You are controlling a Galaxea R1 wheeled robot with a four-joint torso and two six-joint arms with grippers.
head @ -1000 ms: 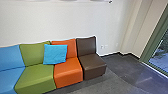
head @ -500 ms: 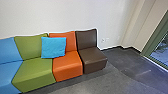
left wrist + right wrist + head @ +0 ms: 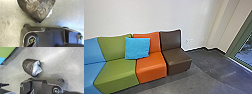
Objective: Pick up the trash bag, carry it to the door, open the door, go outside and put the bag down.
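Near the robot's base [image 3: 38,85] is the trash bag [image 3: 27,67].

Bright light | bluish glare on floor [image 3: 70,16] (rather harsh) | soft shadows

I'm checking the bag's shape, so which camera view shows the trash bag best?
The right wrist view: it takes in the bag's whole dark outline and the pale crumpled material at one end. The left wrist view gives larger creases, but its edge cuts the bag off. The head view faces the seats.
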